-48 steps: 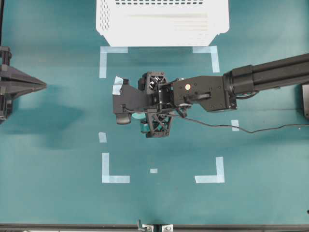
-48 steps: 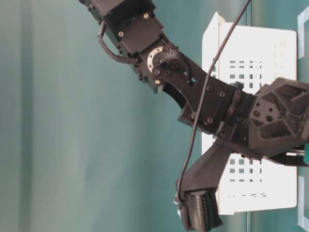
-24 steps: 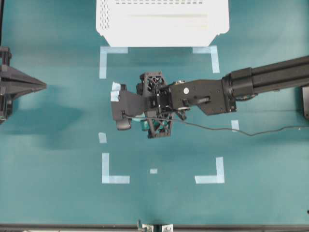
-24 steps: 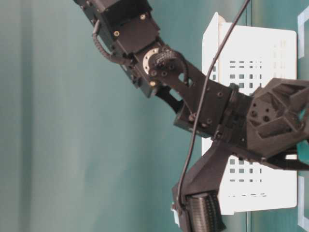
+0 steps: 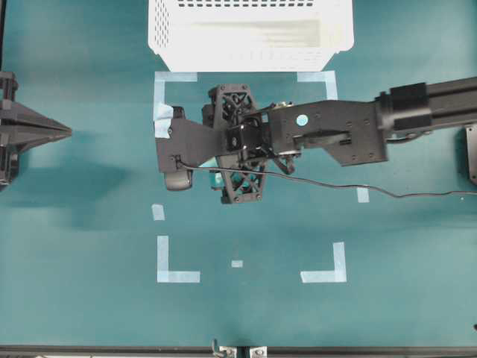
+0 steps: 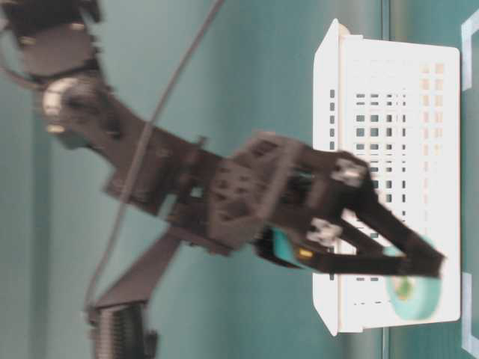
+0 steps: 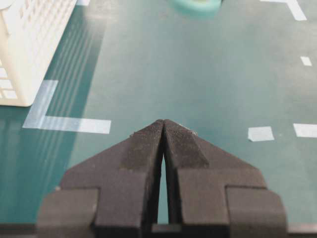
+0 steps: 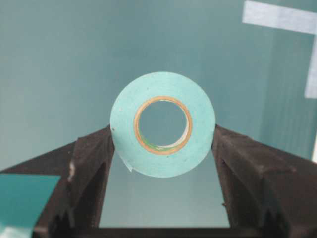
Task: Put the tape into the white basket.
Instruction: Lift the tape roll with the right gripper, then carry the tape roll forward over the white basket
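Right wrist view: right gripper (image 8: 162,144) fingers clamped on the tape (image 8: 162,130), held off the table. White basket (image 5: 250,33) lies beyond it, up-frame overhead. Left gripper (image 7: 163,130) closed, far off.

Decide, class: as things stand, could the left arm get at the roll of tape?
Probably not. The tape is clamped in the right gripper, whose arm lies over it in the overhead view, while the left gripper sits shut at the table's edge, well away.
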You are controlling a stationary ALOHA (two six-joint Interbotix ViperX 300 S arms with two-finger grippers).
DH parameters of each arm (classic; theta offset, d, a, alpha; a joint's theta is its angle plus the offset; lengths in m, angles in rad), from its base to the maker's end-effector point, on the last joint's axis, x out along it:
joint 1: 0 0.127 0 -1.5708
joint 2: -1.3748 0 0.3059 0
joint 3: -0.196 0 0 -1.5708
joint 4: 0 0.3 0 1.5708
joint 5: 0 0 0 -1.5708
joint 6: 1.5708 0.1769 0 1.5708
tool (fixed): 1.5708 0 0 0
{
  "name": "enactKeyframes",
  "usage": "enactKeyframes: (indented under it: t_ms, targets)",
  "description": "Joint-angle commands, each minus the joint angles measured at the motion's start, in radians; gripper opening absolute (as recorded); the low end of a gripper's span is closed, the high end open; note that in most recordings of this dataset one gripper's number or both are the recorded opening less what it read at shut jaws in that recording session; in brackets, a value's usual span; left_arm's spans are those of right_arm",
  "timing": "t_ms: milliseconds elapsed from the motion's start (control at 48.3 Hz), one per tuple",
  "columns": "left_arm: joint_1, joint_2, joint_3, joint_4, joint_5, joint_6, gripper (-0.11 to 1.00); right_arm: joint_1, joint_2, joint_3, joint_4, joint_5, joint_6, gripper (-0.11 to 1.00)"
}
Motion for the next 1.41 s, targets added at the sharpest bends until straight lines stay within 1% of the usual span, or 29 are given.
enactKeyframes:
  t_ms: [0,228,517,662,952,1035,1221,1386]
  targets:
    - [0.003,0.008,-0.026,0.002,-0.005,0.002,-0.11,0.005,-0.044,-0.041,0.005,0.038,0.002,0.68]
    - [0.003,0.008,-0.025,0.003,-0.005,0.002,-0.11,0.017,-0.044,-0.049,0.006,0.049,0.006,0.68]
    - [0.003,0.008,-0.026,0.003,-0.005,0.002,-0.11,0.017,-0.046,-0.06,0.005,0.034,0.067,0.68]
    - [0.003,0.008,-0.025,0.003,-0.005,0.002,-0.11,0.017,-0.057,-0.06,0.002,0.006,0.067,0.68]
    - [0.003,0.008,-0.026,0.003,-0.005,0.002,-0.11,0.017,-0.097,-0.051,-0.026,0.008,0.06,0.68]
    - [0.003,0.008,-0.026,0.003,-0.005,0.002,-0.11,0.014,-0.103,-0.044,-0.041,0.008,0.06,0.68]
    - [0.003,0.008,-0.025,0.002,-0.005,0.002,-0.11,-0.003,-0.109,-0.035,-0.074,0.014,0.06,0.68]
    - [0.005,0.008,-0.026,0.003,-0.005,0.002,-0.11,-0.037,-0.123,-0.035,-0.081,0.017,0.063,0.68]
